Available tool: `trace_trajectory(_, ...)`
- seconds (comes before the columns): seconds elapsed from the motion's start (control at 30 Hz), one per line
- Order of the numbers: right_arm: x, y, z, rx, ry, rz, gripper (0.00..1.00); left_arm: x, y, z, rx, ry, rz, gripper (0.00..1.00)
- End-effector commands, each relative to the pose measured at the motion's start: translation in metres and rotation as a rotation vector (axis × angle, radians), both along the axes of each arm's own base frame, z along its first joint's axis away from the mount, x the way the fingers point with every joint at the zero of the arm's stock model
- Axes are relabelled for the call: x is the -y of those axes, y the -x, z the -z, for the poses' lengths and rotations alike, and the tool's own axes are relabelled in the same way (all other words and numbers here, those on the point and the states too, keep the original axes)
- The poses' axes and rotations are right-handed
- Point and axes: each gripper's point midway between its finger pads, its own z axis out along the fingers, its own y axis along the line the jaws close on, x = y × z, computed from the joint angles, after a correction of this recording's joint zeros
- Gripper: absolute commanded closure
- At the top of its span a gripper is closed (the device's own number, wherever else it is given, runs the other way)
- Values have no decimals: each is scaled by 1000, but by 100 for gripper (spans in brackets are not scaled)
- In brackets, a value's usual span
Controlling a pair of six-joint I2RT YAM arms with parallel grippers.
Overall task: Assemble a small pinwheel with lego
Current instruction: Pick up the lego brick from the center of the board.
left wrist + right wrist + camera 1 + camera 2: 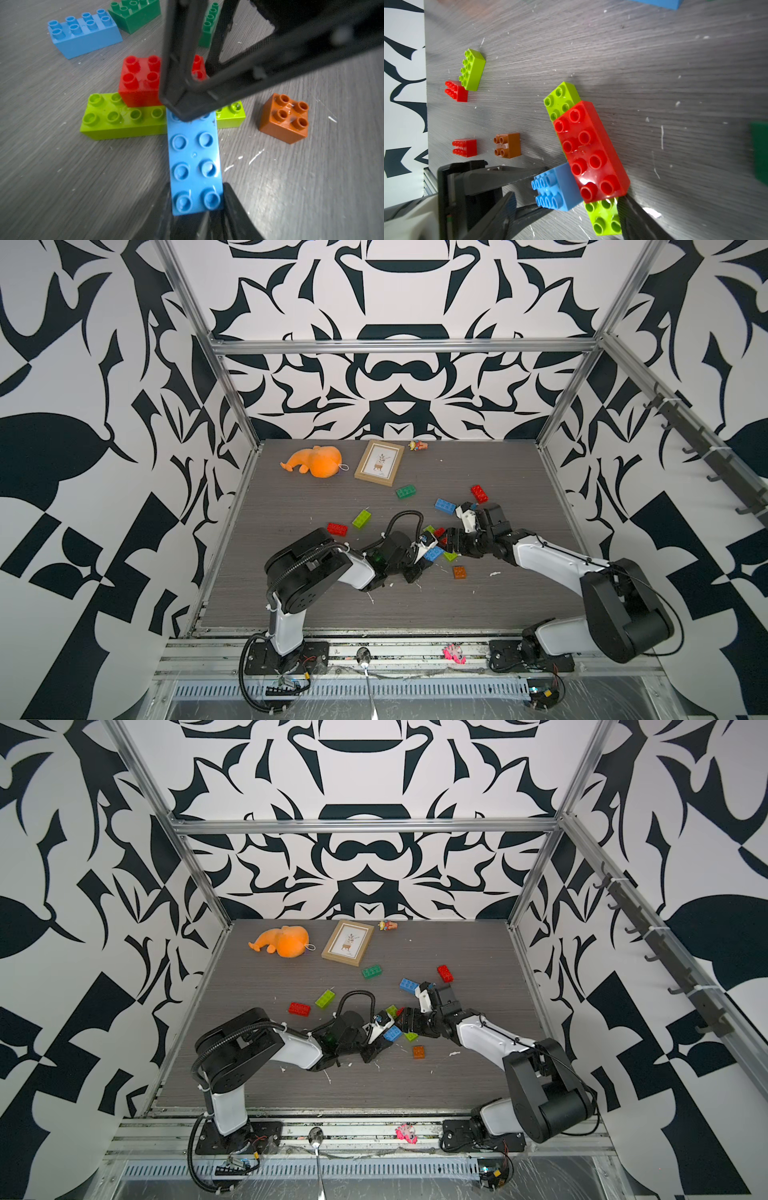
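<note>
Left pincer (196,193) apparently clamps blue brick (193,153) over lime brick (116,120).

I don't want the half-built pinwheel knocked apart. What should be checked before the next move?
1. Left gripper grips blue brick: ok, held on both long sides.
2. Red brick seated on lime brick: ok, flat, offset sideways.
3. Blue brick joined to that stack: cannot tell; its far end is hidden.
4. Right gripper bracing the stack: cannot tell; jaws open around its end, contact unclear.
5. Orange-brown brick free to pick: ok, upright, apart from the stack.
</note>
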Motion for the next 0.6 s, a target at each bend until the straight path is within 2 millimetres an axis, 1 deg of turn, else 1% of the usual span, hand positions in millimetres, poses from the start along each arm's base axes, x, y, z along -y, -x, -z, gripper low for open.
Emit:
trace_trajectory(0.0,-4,-7,-8,33,-37,0,20,-8,5,-7,-27,-2,-11,69)
trace_trajectory(0.03,-5,-6,-7,28,-42,-6,20,-9,6,-9,-36,-4,-15,71)
trace_trajectory(0.13,-10,-6,-2,3,-60,-20,20,-17,9,-15,-62,-21,-37,71)
trace_trajectory(0.3,-6,-7,2,-4,-36,-4,20,-26,15,-21,-109,-74,-46,71)
trace_trajectory(0.33,-3,-7,1,5,-20,0,20,-28,15,-21,-121,-97,-50,71)
trace_trajectory(0.43,2,-8,-11,63,-4,17,20,-31,15,-24,-159,-146,-56,71)
trace_trajectory(0.5,7,-9,-17,101,7,35,19,-30,16,-29,-180,-158,-52,70)
trace_trajectory(0.57,8,-10,-15,108,11,35,17,-28,16,-32,-193,-163,-42,69)
